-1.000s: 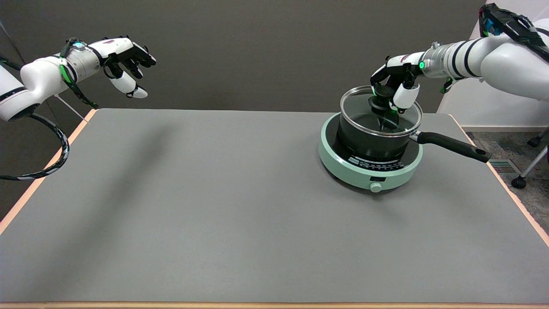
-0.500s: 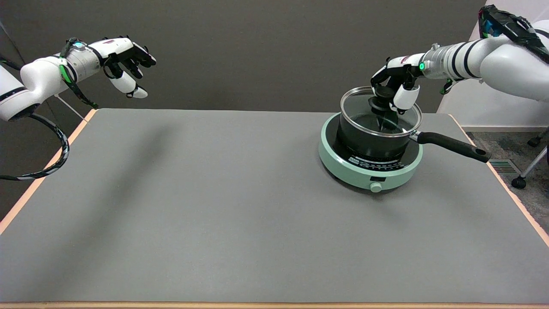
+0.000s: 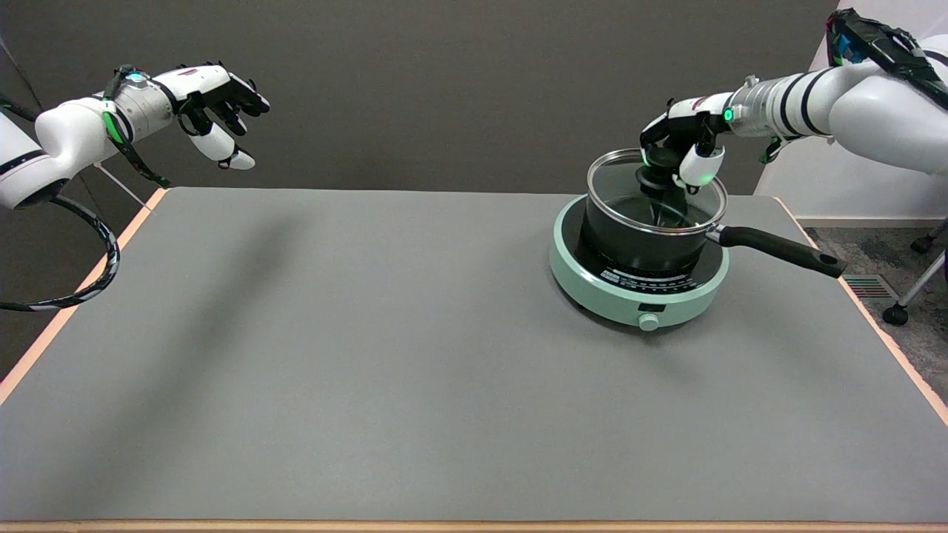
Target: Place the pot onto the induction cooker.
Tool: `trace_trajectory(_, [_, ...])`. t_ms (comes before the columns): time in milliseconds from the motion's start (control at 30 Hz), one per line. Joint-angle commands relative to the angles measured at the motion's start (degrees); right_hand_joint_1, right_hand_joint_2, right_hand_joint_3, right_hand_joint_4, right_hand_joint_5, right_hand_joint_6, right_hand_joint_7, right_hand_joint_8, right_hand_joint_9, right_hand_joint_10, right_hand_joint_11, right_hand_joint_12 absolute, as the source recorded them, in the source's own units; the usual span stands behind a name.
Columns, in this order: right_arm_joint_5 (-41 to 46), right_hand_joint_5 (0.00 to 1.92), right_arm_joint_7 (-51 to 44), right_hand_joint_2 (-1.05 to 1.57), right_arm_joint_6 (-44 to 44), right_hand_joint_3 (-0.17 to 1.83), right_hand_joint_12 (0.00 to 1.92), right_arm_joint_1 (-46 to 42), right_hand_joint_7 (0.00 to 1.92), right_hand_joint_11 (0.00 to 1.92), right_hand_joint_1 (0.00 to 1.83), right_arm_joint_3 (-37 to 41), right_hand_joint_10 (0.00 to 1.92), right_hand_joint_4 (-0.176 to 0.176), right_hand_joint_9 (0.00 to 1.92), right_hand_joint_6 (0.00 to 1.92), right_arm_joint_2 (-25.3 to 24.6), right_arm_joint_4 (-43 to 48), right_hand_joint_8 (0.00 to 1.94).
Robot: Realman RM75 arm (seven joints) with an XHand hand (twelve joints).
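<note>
A black pot (image 3: 643,240) with a glass lid (image 3: 622,189) and a long black handle (image 3: 778,250) sits on the mint-green induction cooker (image 3: 592,285) at the table's far right. The handle points right. My right hand (image 3: 680,146) reaches in from the upper right and is curled over the lid's black knob (image 3: 652,176), with fingers on either side of it. The hand hides how firmly it grips the knob.
The cooker's control dial (image 3: 649,321) faces the near side. The grey table (image 3: 370,355) has an orange edge, and its right edge runs close to the pot handle's tip. The idle left hand (image 3: 215,104) hangs in the air at the upper left.
The right hand has stayed at about the same height at the lid knob. The pot stays seated on the cooker.
</note>
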Motion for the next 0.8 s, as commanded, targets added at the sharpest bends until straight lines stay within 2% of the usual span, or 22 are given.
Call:
trace_trajectory(33, [2.44,0.55,-5.8,0.83,-1.7,0.82,1.92,0.06,0.48,0.04,1.11,0.35,1.88,0.052,0.35,0.6,0.08,0.5,1.39])
trace_trajectory(67, [2.56,0.58,-6.08,0.74,-1.87,0.91,1.92,0.06,0.47,0.0,1.06,0.43,1.87,0.054,0.36,0.52,0.13,0.53,1.28])
trace_trajectory(167, [2.71,0.61,-6.42,0.71,-2.09,0.91,1.89,-0.07,0.48,0.0,1.04,0.46,1.75,0.025,0.37,0.38,0.21,0.58,1.15])
trace_trajectory(400, [2.91,0.61,-6.46,0.7,-2.22,0.91,1.85,-0.1,0.44,0.0,1.04,0.46,1.72,0.015,0.35,0.34,0.32,0.61,1.12])
trace_trajectory(533, [2.99,0.61,-6.67,0.69,-3.16,0.88,1.82,0.1,0.33,0.0,1.06,0.62,1.68,0.003,0.33,0.27,0.4,0.61,1.18])
trace_trajectory(633, [2.94,0.48,-8.04,0.51,-3.53,0.93,1.74,0.29,0.39,0.0,1.24,1.39,1.41,-0.012,0.36,0.19,0.62,1.05,0.8])
trace_trajectory(667, [2.86,0.44,-8.22,0.5,-3.53,0.95,1.73,0.29,0.44,0.0,1.21,1.89,1.23,-0.017,0.42,0.18,0.81,1.34,0.57])
trace_trajectory(700, [2.78,0.4,-8.25,0.48,-3.53,0.95,1.71,0.34,0.46,0.0,1.17,2.56,1.01,-0.021,0.48,0.17,1.06,1.73,0.43])
trace_trajectory(733, [2.7,0.39,-8.3,0.47,-3.53,0.96,1.7,0.37,0.47,0.0,1.14,3.54,0.89,-0.022,0.52,0.17,1.38,2.34,0.37])
trace_trajectory(800, [2.59,0.37,-8.54,0.47,-3.58,0.96,1.7,0.37,0.48,0.0,1.1,5.09,0.78,-0.024,0.57,0.16,1.77,3.21,0.32])
